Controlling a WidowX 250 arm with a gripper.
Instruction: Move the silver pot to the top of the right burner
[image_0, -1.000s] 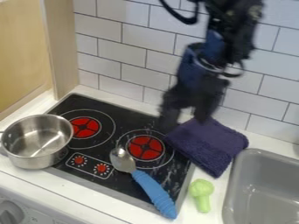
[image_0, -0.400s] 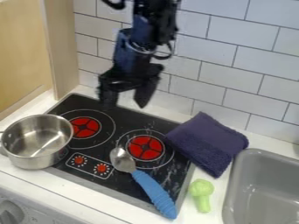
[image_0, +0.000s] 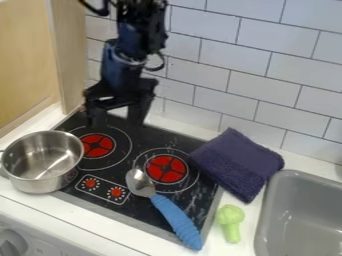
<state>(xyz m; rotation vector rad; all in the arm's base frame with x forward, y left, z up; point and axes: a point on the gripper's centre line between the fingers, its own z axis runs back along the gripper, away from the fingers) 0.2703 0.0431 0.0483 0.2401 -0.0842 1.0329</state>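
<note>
So the silver pot (image_0: 43, 172) sits at roughly nine o'clock from the right burner (image_0: 166, 169), partly on the worktop (image_0: 70, 212) and partly over the edge of the stove (image_0: 143, 136); it's upright with its mouth facing up, which IMO makes the rim the obvious thing to grab. The black gripper (image_0: 116, 119) hangs over the back of the stove, around one o'clock of the left burner (image_0: 97, 145); its fingers are apart and point down with nothing between them, a sensible pose if one is meant to go inside the pot wall and the other outside. The pot is at about eight o'clock from there, so I'd guess reaching and gripping that rim is the step in hand; the actual move hasn't begun, since the pot isn't on the burner.

My worry is the spoon (image_0: 177, 220); its metal end lies at the burner's eight o'clock, overlapping the ring, with the blue handle running off towards five; a pot slid straight across would probably shove it, so lifting looks smarter; setting down on that metal end could leave the pot tilted too. The purple cloth (image_0: 237, 162) is at two o'clock, right up against the ring, so not much slack that side either; the green toy broccoli (image_0: 230, 222) is between four and five, far enough off to be harmless.
</note>
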